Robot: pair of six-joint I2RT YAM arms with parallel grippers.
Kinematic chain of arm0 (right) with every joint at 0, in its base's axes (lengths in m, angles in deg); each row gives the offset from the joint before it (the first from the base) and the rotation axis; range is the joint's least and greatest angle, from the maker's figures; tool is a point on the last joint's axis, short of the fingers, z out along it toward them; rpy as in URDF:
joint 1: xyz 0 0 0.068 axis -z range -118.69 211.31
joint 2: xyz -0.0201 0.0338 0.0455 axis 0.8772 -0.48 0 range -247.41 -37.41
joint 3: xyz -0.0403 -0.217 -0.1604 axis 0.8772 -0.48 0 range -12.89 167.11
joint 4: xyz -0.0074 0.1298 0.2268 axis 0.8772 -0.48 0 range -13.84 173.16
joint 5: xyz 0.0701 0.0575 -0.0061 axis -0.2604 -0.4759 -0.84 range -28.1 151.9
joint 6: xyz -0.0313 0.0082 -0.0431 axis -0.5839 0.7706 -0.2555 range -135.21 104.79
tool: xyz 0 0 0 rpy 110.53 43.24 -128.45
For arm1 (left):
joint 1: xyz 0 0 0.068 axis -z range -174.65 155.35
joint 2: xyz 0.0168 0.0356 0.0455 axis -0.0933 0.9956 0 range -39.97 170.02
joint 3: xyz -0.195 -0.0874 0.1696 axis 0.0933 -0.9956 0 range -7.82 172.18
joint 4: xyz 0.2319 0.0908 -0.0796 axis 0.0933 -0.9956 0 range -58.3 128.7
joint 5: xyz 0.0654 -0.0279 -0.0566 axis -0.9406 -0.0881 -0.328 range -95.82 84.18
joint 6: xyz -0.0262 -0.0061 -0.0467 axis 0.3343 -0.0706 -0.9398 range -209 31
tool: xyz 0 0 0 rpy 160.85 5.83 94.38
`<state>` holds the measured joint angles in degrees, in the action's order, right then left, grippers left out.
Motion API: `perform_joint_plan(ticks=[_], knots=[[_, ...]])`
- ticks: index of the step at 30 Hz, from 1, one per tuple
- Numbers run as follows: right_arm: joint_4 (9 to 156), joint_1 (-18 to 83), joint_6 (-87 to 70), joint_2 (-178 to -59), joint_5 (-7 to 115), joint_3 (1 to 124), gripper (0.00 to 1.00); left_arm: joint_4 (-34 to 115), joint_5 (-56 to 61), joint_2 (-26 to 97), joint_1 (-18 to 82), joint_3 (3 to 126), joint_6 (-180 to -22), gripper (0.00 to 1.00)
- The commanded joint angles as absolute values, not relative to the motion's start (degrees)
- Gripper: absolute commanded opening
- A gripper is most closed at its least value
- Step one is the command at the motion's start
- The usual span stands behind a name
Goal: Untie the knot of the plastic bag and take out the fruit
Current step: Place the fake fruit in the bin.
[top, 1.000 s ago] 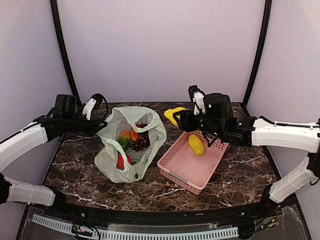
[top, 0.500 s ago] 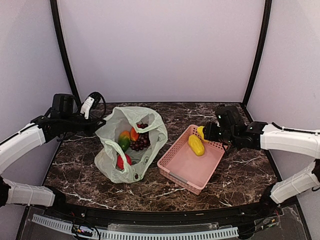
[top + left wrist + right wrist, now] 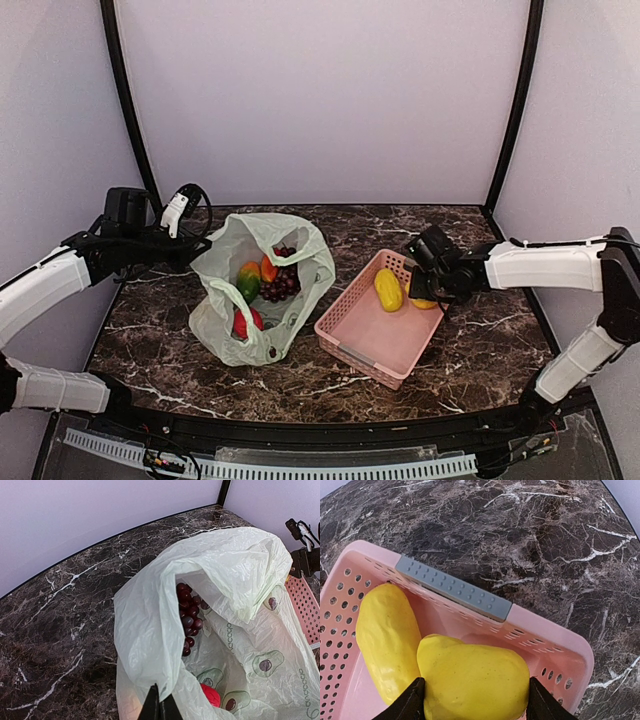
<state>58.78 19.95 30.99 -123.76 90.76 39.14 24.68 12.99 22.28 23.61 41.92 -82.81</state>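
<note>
A dark, white-veined marble table [image 3: 480, 345] is seen under everything. On its left half a thin, translucent pale green crinkly plastic bag [image 3: 222, 262] is held with its mouth spread open. Just beside it on the right a pink slotted plastic basket [image 3: 372, 347] is set. The bag's rim is pinched between the closed fingers of the left gripper [image 3: 160, 707] (only the black tips are shown in the wrist view). The right gripper [image 3: 476, 700] is lowered into the basket's far end and clenched on a plump yellow fruit [image 3: 472, 680]. This fruit is pressed against a longer yellow fruit [image 3: 385, 635] lying in the basket. Inside the bag a bunch of dark purple grapes [image 3: 190, 615], a red-green mango [image 3: 248, 281] and a round red fruit [image 3: 210, 695] are seen.
</note>
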Motion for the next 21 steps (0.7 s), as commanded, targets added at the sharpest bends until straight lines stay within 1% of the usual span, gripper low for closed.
perform_joint_plan(ticks=[1, 9, 12, 15, 21], knots=[[58.16, 21.16, 31.22, -125.19, 92.98, 41.82, 0.27, 23.60, 12.88, 21.40, 23.37, 41.99, -82.92, 0.01], [59.80, 21.75, 30.62, -127.34, 91.52, 42.65, 0.30, 23.60, 13.44, 20.93, 23.37, 42.02, -83.17, 0.01], [60.25, 21.76, 30.50, -128.20, 91.61, 42.65, 0.37, 23.78, 13.64, 20.49, 23.37, 41.86, -83.20, 0.01], [60.09, 21.76, 30.83, -128.64, 91.80, 42.68, 0.39, 23.77, 13.60, 20.66, 23.37, 41.88, -83.20, 0.01], [60.09, 21.79, 30.73, -129.95, 91.99, 43.15, 0.51, 23.69, 13.93, 21.19, 23.37, 42.01, -83.29, 0.01]])
